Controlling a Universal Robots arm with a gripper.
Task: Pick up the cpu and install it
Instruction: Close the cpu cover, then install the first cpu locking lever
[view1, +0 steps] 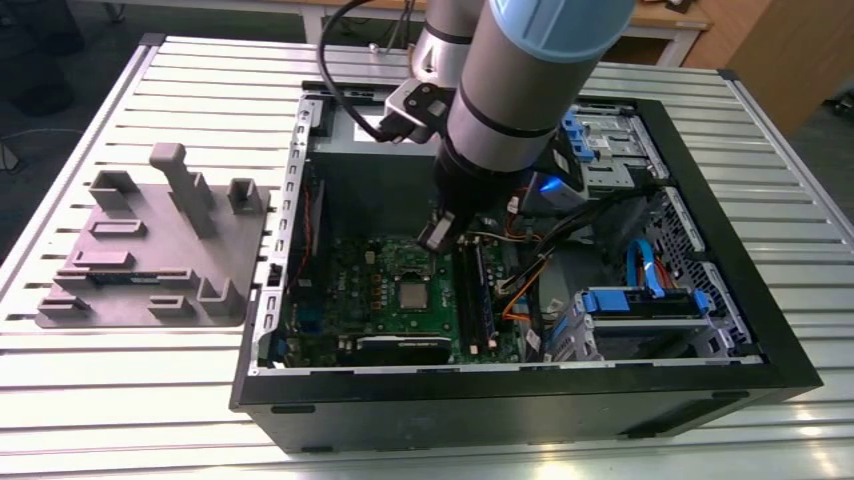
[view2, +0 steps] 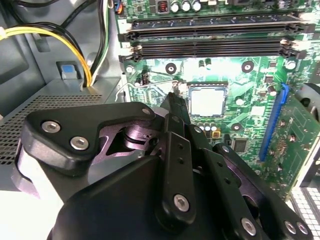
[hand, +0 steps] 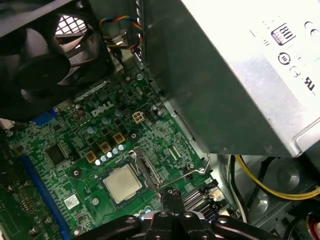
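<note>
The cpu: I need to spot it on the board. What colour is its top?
Silvery grey metal; the cpu shows best in the first wrist view.

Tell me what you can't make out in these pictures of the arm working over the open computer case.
- Gripper: in the second wrist view its own black body covers the fingers; they are shut together.
- Small square silver cpu: lies in the green motherboard's socket; whether it is fully seated cannot be judged.
- Grey metal power supply box: in the exterior view the arm hides much of it.
- Black fan: cut off by the first wrist view's edge.
</note>
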